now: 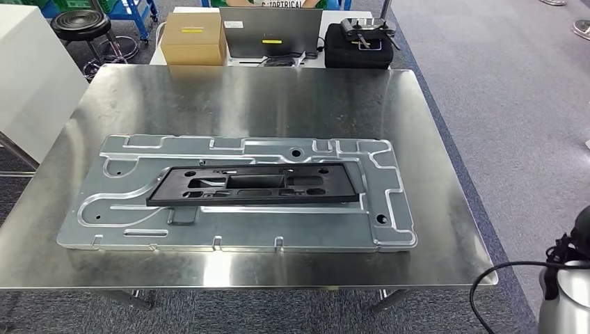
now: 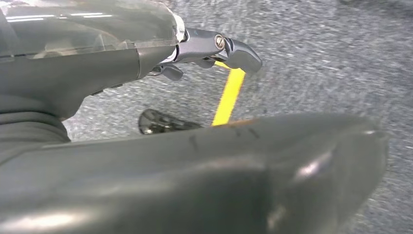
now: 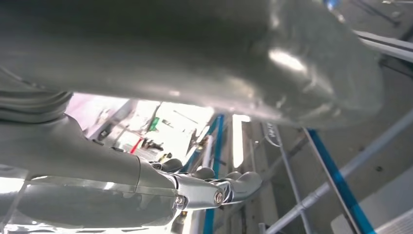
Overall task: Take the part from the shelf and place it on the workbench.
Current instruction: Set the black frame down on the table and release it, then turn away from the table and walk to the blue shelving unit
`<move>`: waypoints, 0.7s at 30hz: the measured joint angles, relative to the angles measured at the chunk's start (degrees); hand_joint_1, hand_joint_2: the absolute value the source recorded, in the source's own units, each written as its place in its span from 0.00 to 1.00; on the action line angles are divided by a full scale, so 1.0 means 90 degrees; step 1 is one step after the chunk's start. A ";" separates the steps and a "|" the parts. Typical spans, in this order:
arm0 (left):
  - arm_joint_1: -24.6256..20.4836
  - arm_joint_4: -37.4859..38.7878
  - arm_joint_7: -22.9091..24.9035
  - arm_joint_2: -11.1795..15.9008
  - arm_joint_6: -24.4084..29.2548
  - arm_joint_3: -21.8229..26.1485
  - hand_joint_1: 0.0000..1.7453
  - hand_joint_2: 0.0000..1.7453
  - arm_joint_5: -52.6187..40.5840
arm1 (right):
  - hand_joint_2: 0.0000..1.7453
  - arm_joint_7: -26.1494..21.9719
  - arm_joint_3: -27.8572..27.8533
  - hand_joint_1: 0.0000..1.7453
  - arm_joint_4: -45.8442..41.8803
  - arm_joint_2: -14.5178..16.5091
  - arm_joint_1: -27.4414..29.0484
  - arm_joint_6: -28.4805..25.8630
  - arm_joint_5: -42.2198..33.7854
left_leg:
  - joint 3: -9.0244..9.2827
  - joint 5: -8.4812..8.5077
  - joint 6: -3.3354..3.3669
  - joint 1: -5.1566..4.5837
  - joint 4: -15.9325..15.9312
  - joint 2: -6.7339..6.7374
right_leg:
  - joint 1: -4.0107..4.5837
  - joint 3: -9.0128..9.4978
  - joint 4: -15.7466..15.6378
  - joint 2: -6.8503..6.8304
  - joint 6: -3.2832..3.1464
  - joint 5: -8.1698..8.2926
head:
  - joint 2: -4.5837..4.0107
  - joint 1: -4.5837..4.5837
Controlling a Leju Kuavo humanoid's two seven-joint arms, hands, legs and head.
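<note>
Right arm (image 1: 565, 296) low at near right corner of head view, silver shell with black cable looping beside it; right hand (image 3: 214, 187) seen from its wrist camera, fingers (image 3: 243, 183) loosely extended, grasping nothing, blue framing and bright light beyond. Left hand (image 2: 209, 48) hangs over grey carpet and a yellow floor line (image 2: 228, 97); fingers released, nothing in them.

Steel counter (image 1: 445, 229) straight ahead; black part (image 1: 254, 186) lies flat on the silver stamped panel (image 1: 389, 229), roughly centred, long axis across the counter, no hand touching it.

Judgement: placement looks done, step in hand is clearing away. To do it well: keep both arms low and wide of the counter edge; watch the cable near the corner; avoid nudging the panel, since the part rests loose on it.

Beyond the far edge: cardboard box (image 1: 193, 38), grey open laptop (image 1: 273, 31), black bag (image 1: 358, 45), stool (image 1: 82, 26).
</note>
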 joint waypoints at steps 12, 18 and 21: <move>0.0013 0.0000 0.0104 -0.0073 -0.0032 0.0161 0.00 0.00 -0.0078 | 0.00 0.0044 -0.1130 0.00 0.0200 0.0720 0.1655 0.0703 0.0855 | -0.0405 -0.1121 -0.0303 -0.0014 0.1720 0.0001 | 0.0068 0.0025 -0.1029 -0.0062 -0.0387 0.0599 | 0.0000 -0.0004; -0.0020 -0.0002 0.0123 -0.0068 -0.0030 0.0253 0.00 0.00 -0.0077 | 0.00 0.0225 -0.1791 0.00 0.0510 0.1208 0.1776 0.1063 0.1350 | 0.1152 -0.0815 -0.0150 -0.0076 -0.0168 -0.0008 | 0.0103 -0.0373 -0.0887 -0.0048 -0.0278 0.0907 | 0.0000 -0.0004; -0.0011 -0.0001 0.0152 -0.0097 -0.0023 0.0309 0.00 0.00 -0.0067 | 0.00 0.0116 -0.2347 0.00 0.1063 0.1497 0.1728 0.1318 0.1986 | 0.1110 -0.0695 -0.0046 -0.0074 -0.0318 0.0003 | 0.0098 -0.0394 -0.0929 -0.0036 -0.0162 0.0996 | 0.0000 -0.0003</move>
